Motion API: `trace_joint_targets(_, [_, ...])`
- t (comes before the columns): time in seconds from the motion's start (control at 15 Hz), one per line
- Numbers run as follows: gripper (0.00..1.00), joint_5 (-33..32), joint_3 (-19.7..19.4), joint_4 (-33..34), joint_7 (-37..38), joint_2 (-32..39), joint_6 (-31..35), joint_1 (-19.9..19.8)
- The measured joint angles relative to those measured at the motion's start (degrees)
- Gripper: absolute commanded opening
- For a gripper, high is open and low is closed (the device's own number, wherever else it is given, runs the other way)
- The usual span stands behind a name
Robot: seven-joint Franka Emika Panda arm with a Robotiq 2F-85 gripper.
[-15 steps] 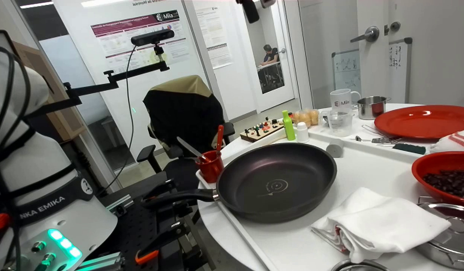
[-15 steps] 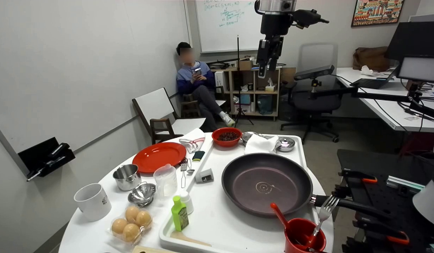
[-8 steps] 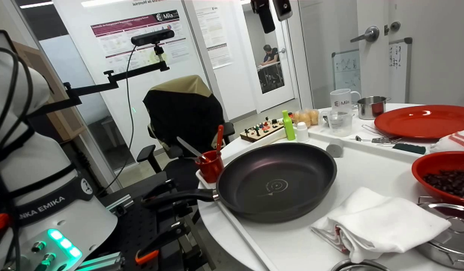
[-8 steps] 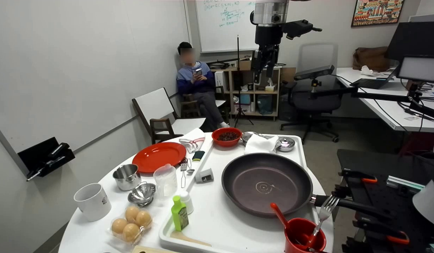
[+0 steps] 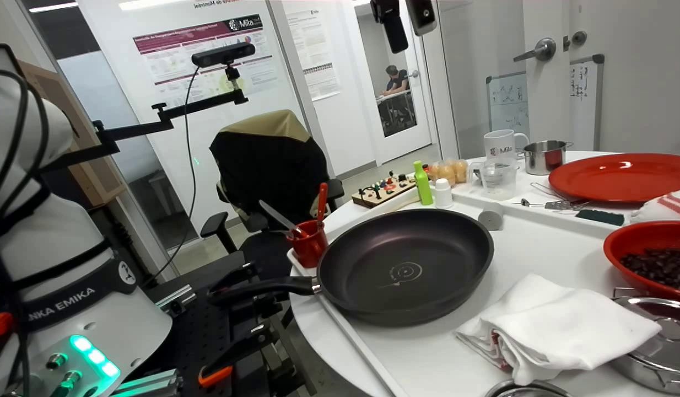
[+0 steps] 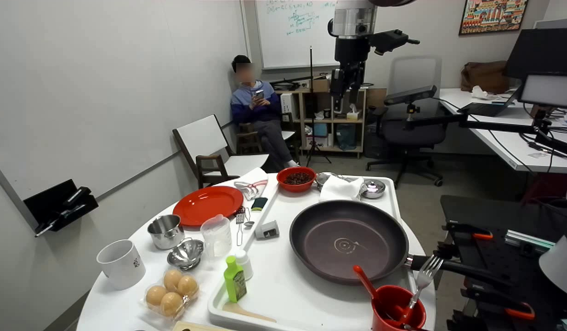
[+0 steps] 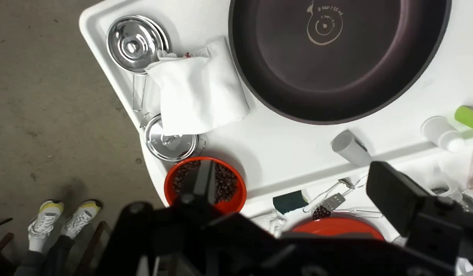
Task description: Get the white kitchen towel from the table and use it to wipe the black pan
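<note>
Whiteboard (image 6: 292,41) above low wooden shelves (image 6: 327,121)

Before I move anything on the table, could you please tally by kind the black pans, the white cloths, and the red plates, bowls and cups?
Black pan: 1
White kitchen towel and red-striped white cloth: 2
Red plate: 1
Red bowl: 1
Red cup: 1
Total: 6

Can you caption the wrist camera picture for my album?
A white towel lies beside the black pan; the gripper hangs open.
</note>
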Motion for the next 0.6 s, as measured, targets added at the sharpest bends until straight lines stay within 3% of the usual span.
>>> trace_joint_targets(0.6, [1.0,3.01,-6.07,8.87,-14.44,15.52,2.89,-3.83])
